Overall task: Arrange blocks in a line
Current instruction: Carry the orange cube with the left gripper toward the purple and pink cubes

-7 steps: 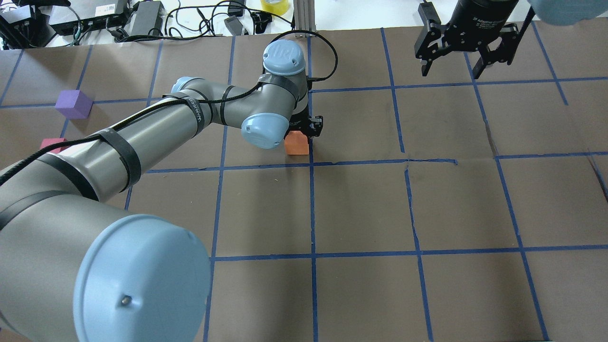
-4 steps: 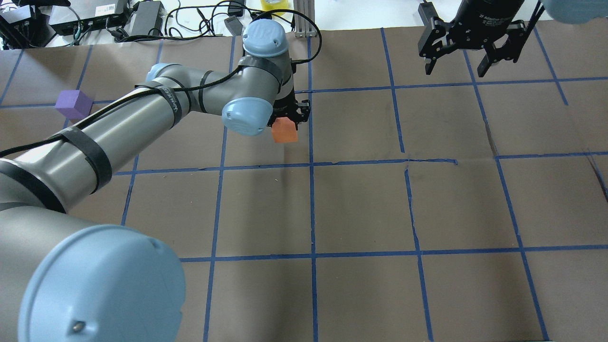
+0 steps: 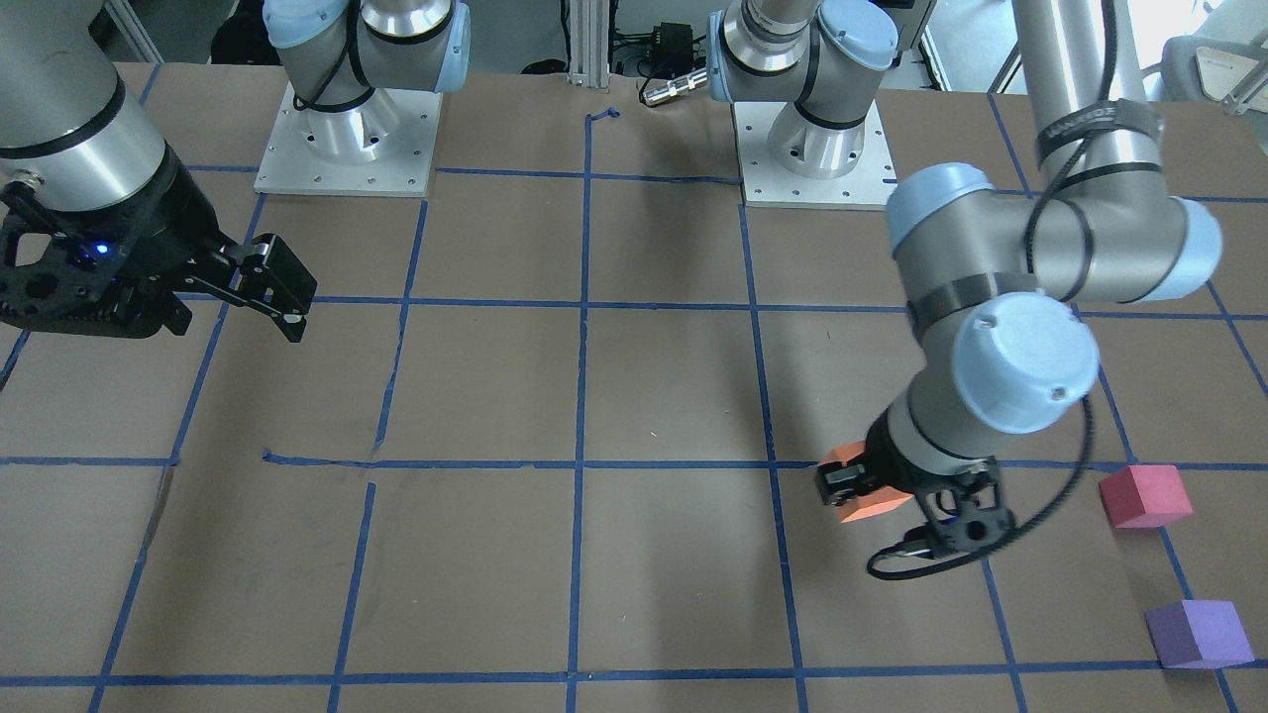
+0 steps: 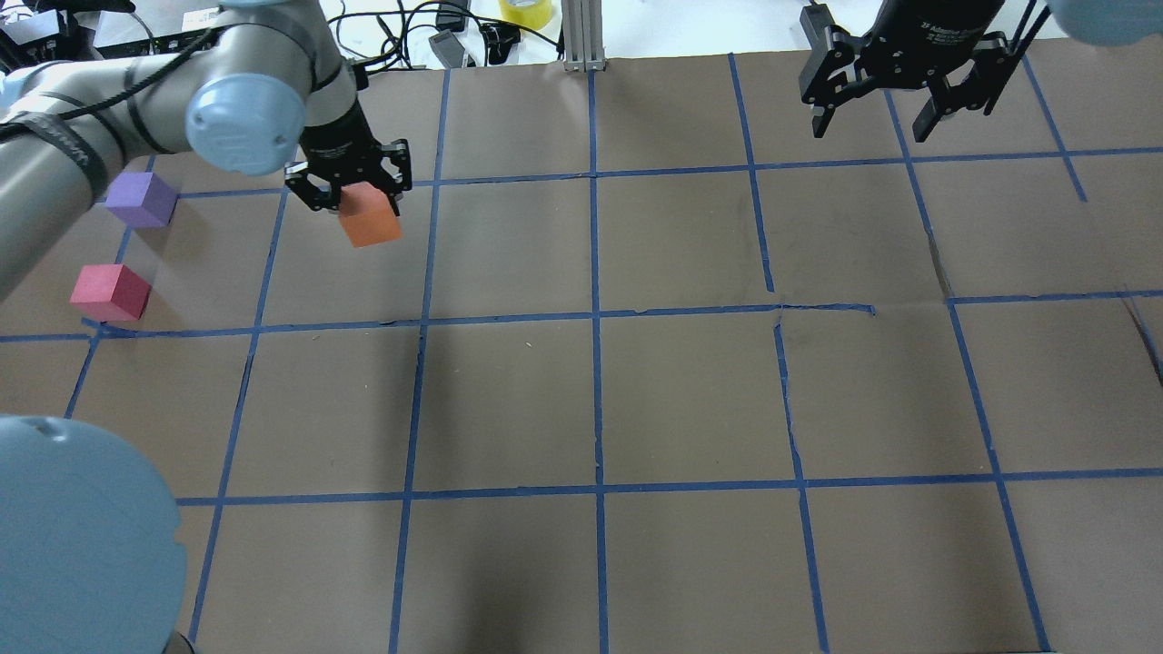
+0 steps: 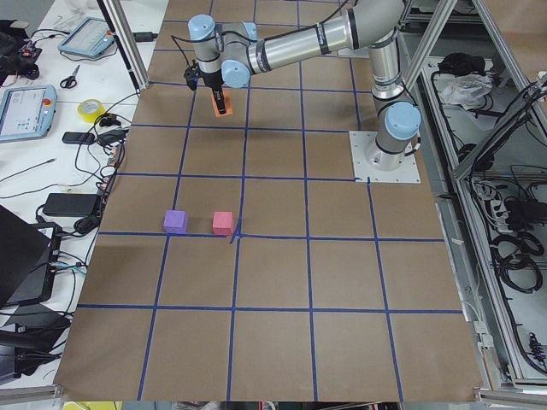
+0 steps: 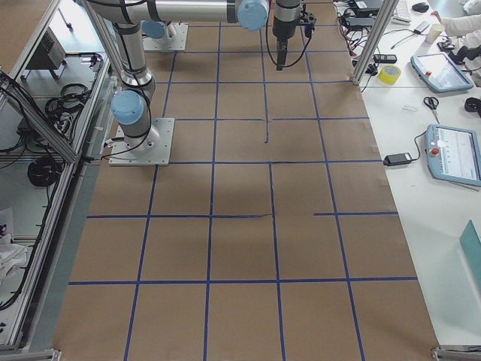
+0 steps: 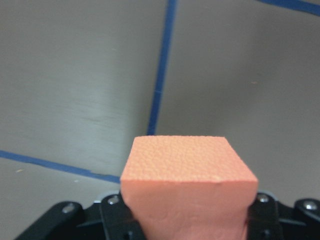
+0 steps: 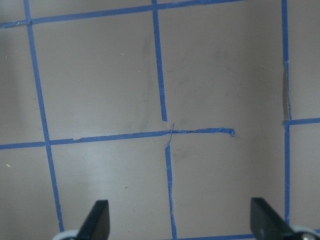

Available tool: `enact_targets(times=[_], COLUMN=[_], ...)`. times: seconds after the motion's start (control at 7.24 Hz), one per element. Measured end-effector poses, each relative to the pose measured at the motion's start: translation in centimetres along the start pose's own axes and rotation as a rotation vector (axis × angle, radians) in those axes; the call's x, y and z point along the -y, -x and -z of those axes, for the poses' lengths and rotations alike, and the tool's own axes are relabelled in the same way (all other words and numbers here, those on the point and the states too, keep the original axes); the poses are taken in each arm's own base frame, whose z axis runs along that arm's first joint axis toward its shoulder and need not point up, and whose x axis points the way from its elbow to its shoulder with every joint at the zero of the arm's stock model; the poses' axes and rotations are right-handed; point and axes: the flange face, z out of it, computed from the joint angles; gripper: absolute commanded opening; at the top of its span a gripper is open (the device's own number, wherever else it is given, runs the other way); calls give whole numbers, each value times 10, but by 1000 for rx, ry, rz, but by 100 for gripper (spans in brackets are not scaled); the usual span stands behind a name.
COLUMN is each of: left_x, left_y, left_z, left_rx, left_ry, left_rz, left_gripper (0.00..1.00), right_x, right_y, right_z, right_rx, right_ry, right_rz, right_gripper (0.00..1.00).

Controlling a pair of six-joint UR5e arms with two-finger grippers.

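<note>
My left gripper point(image 4: 350, 193) is shut on the orange block point(image 4: 370, 218) and holds it above the table in the far-left part. The block fills the bottom of the left wrist view point(image 7: 189, 180) and also shows from the front point(image 3: 860, 497). The purple block point(image 4: 141, 200) and the red-pink block point(image 4: 111, 292) rest on the paper to its left, side by side and apart; from the front the purple block point(image 3: 1197, 634) lies in front of the red-pink one point(image 3: 1144, 496). My right gripper point(image 4: 872, 118) is open and empty, high over the right part of the table, its fingertips point(image 8: 97, 222) wide apart.
The table is covered with brown paper marked by a blue tape grid point(image 4: 598, 313). Cables, power bricks and a yellow tape roll point(image 4: 525, 9) lie beyond the far edge, by an aluminium post point(image 4: 577, 36). Both arm bases point(image 3: 347, 139) stand on the robot's side.
My left arm has swung left with the orange block, from the table's middle toward the purple and red-pink blocks. The right gripper has barely moved.
</note>
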Motion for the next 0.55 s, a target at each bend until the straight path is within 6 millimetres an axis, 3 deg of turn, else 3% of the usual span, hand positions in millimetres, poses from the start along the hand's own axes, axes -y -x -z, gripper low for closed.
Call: enact_targets(times=[0.28,0.55], left_x=[30,62], left_y=[99,171], left_z=[3,-5], left_rx=[28,28], left_ry=[11,-5], left_rz=[-11,-83], left_gripper=[0,0], right_x=[-1,-2], right_y=[0,1], right_z=[1,2], right_rx=[-6,-5], right_ry=[-2,-2], right_rz=[2,4], right_gripper=[100,100])
